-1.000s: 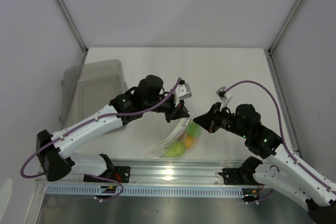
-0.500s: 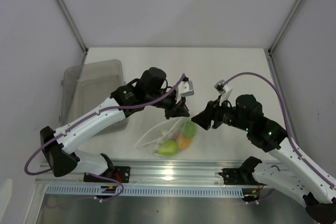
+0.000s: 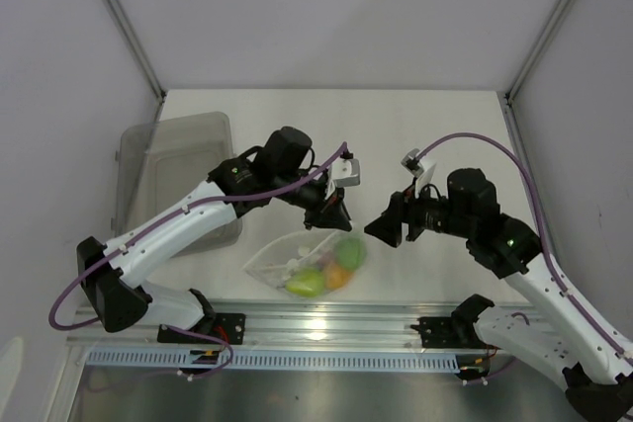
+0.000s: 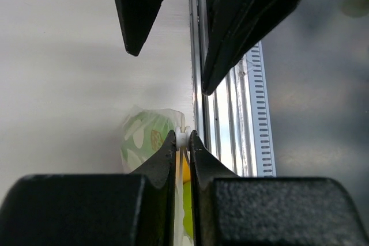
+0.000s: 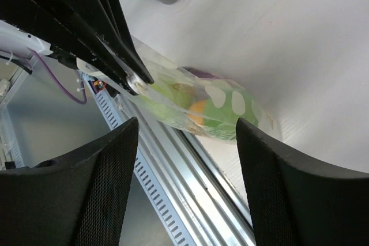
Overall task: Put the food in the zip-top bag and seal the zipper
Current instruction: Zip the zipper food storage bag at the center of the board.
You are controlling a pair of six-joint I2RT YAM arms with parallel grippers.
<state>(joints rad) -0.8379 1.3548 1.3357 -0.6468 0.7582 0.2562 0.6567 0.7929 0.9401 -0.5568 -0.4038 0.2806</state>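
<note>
**Zip-top bag** point(image 3: 287, 262): sits mid-bench toward the near edge, just in front of the aluminium rail point(image 3: 326, 321). One edge is raised and pinched. The rest of the bag sags away from that edge toward the left arm's side. Whether the low end touches the bench point(image 3: 425, 126) cannot be told.

**Food:** all four pieces are inside the bag.
- The round green fruit point(image 3: 350, 251) is highest, nearest the pinched edge.
- The orange-yellow fruit point(image 3: 337, 275) is just below it, and the two touch.
- The yellow-green pear point(image 3: 305, 284) is lowest.
- The right wrist view shows a sliver of dark purple behind the green fruit, which is the eggplant point(image 5: 203, 74).

**Zipper** point(image 4: 183, 138): appears as a thin pale strip at the bag's edge. The views do not show whether it is pressed closed along its length.

**Left tool** point(image 3: 332, 218): its fingers are drawn together and clamped on that strip, holding up the bag's edge. The left wrist view shows the fingertips nearly meeting, with only the plastic between them.

**Right tool** point(image 3: 380, 230): its fingers are wide apart and grip nothing. It sits just beside the raised edge, facing the left tool. In its own wrist view the bag lies beyond and between its two fingers, apart from both.

**Surroundings:** a translucent grey bin point(image 3: 176, 160) stands on the left arm's side of the bench, well apart from the bag.
</note>
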